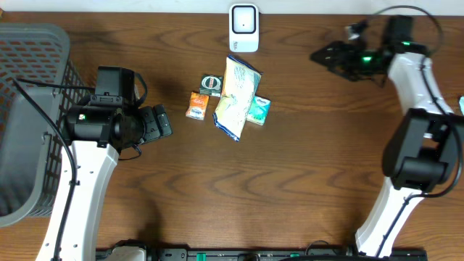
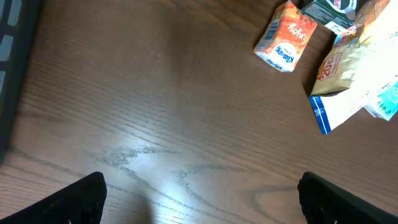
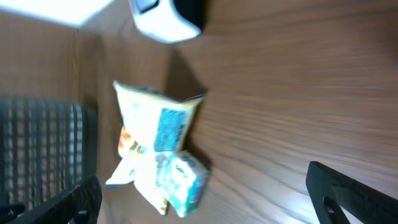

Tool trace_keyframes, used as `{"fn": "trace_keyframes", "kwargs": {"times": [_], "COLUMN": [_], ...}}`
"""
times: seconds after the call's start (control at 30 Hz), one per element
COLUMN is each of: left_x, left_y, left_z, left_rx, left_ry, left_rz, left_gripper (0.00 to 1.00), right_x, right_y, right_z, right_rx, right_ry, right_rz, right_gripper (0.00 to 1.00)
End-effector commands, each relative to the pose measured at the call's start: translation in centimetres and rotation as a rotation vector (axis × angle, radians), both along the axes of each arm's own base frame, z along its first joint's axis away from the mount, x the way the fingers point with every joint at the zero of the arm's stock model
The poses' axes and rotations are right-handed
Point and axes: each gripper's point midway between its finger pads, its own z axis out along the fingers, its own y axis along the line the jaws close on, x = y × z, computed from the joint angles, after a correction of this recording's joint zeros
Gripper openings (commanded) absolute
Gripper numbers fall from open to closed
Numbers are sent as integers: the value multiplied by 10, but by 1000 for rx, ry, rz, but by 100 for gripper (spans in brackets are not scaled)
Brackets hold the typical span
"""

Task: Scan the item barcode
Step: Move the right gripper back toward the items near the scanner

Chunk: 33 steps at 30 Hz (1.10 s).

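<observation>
Currently I see my left claw [image 1: 162,122] and right claw [image 1: 320,56] both wide open, holding nothing; the snack bag [image 1: 237,98] lies centrally on the tabletop [image 1: 304,181], near the scanner [image 1: 243,27].

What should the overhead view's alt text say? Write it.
A snack bag and three small packets lie clustered on a wooden table near a white scanner. The left hand and right hand, both open, flank them.

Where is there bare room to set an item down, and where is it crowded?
Bare wood lies between the snack bag and the right arm, and across the front over to the left arm. Crowded: the packs below the scanner.
</observation>
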Motion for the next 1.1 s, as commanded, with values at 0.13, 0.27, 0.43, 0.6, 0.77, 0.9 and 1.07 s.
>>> {"fn": "trace_keyframes", "kwargs": {"times": [0.13,0.27,0.43,0.6,0.77,0.9,1.07], "left_x": [-1,-1,-1,-1,-1,-1,-1], "left_y": [2,2,2,2,2,2,2], "left_z": [0,0,0,0,0,0,0], "left_rx": [0,0,0,0,0,0,0], "left_ry": [5,5,5,5,5,5,5], "left_rz": [14,15,15,14,15,15,15], "left_gripper": [98,98,97,98,98,98,98], "right_x": [-15,-31,-56,-75,-90,-96,-102], "right_y": [67,82,107,134,151,146,151], "right_z": [-18,-42,-56,-60,-63,-70,-71], "right_rx": [-156,-343,-480,-521,-566,-656,-684], "right_ry": [5,67,106,118,148,180,183], "right_rz": [124,146,212,282,285,244,250], "right_gripper": [82,66,49,43,39,38,38]}}
